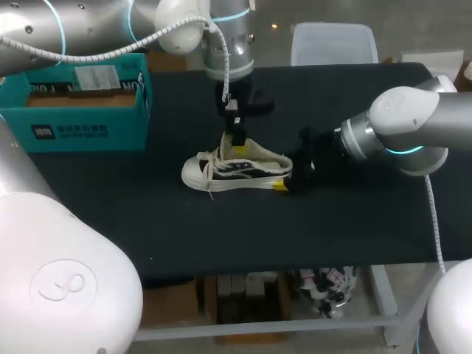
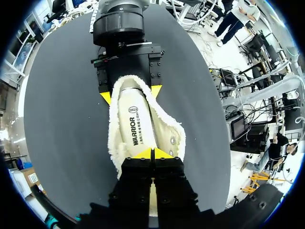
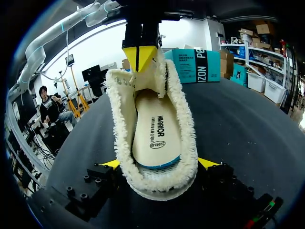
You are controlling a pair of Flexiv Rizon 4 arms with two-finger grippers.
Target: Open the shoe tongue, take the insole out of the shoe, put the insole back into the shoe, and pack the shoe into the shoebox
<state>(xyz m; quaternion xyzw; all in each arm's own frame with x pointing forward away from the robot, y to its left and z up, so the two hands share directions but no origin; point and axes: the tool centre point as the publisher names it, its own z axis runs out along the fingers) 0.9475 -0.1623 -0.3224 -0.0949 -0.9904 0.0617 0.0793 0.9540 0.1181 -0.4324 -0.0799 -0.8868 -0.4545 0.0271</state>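
Two pincers on shoe (image 1: 236,171), mid-frame in head view, upright on dark table (image 1: 354,221), toe pointing left. Your left gripper (image 1: 236,140) sits above laces, tips pressed together, pushing tongue (image 3: 145,76). Your right gripper (image 1: 284,177) at heel, fingers clamping it from both sides. Insole (image 3: 157,133) flat inside shoe, toe end blocked by left gripper. Teal shoebox (image 1: 81,103) upper left, well apart.

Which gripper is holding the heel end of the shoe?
The right gripper, fingers either side of the heel of the shoe; the left gripper pushes the tongue instead.
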